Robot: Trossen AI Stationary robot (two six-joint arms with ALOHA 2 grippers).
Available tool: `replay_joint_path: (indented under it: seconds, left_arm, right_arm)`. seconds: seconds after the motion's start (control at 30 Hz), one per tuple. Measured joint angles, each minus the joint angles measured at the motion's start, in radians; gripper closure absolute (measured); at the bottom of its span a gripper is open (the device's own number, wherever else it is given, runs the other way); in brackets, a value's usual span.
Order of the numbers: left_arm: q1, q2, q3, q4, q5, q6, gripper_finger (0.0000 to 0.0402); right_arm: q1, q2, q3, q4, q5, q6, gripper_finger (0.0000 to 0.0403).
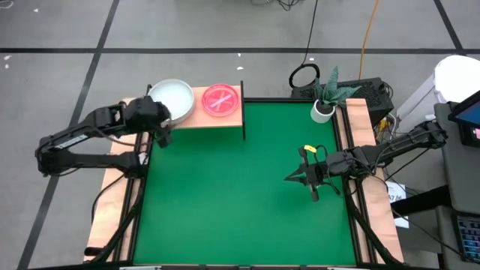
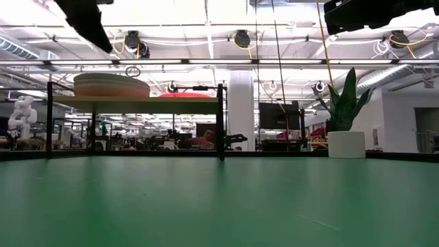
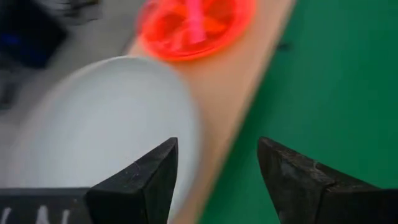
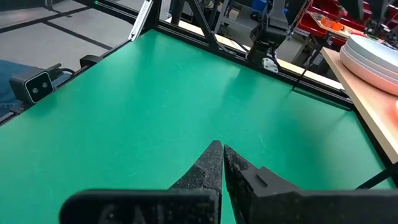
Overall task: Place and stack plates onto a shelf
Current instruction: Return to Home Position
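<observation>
The shelf [image 1: 232, 118] is a light-wood board on black legs at the table's far left. A stack of large plates [image 1: 177, 97], pale mint-white on top, rests on its left half. Small magenta plates [image 1: 221, 100] lie on its right half. My left gripper [image 3: 217, 168] hovers open just above the near rim of the large stack [image 3: 106, 124] and the board [image 3: 242, 93], with nothing between its fingers. My right gripper [image 1: 296, 176] is shut and holds nothing, above the green table toward its right side. The low view shows both stacks [image 2: 111, 85] [image 2: 185, 95] on the board.
A small white plant pot [image 1: 324, 109] stands at the table's far right corner. Wooden strips [image 1: 371, 180] run along both sides of the table. The green top [image 1: 240, 202] between the arms lies bare. Cables and equipment sit beyond the far edge.
</observation>
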Motion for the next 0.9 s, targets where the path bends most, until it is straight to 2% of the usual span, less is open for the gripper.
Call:
replay_joint_path:
  seconds: [0.07, 0.17, 0.37, 0.5, 0.63, 0.9]
  left_arm:
    - [-0.025, -0.026, 0.0, 0.004, 0.074, -0.055, 0.0183]
    - [-0.102, -0.071, -0.044, 0.106, 0.11, -0.091, 0.0216]
    - [-0.297, -0.133, -0.218, 0.33, 0.132, -0.119, 0.0317]
    - [-0.419, -0.166, -0.356, 0.567, 0.132, -0.133, 0.0358]
    - [-0.515, -0.173, -0.515, 0.831, 0.132, -0.129, 0.0376]
    - [-0.627, -0.178, -0.786, 1.25, 0.124, -0.114, 0.0378]
  right_arm:
    - [0.0, 0.0, 0.0, 0.0, 0.0, -0.006, 0.0403]
    - [-0.001, -0.003, -0.006, 0.0, 0.0, -0.038, 0.0403]
    - [-0.032, -0.032, -0.063, 0.041, 0.0, -0.032, 0.0403]
    - [-0.044, -0.072, -0.09, 0.05, 0.0, -0.016, 0.0403]
    - [-0.047, -0.116, -0.118, 0.063, 0.0, -0.012, 0.0403]
    - [-0.047, -0.211, -0.221, 0.089, 0.006, -0.01, 0.0403]
